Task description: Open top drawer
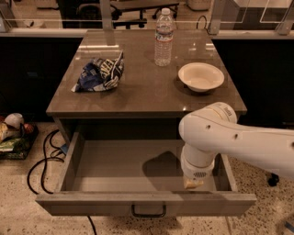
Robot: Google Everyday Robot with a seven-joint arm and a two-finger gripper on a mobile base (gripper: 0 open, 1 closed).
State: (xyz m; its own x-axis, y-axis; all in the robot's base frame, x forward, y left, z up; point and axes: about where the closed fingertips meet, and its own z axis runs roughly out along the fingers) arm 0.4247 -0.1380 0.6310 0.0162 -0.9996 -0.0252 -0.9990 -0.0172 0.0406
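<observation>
Gripper [193,184] hangs low inside the top drawer [110,167], near its right wall and just behind the front panel; you cannot tell whether it is open or closed. The drawer stands pulled well out around it, long axis left to right. Its handle [148,212] lies in front of the gripper and a little left, on the panel's outer face. The opening is still under way, so you would likely keep pulling the drawer out.

speckled floor [18,212] with black cables [29,174], office chairs [140,7] behind the brown table [151,92].
</observation>
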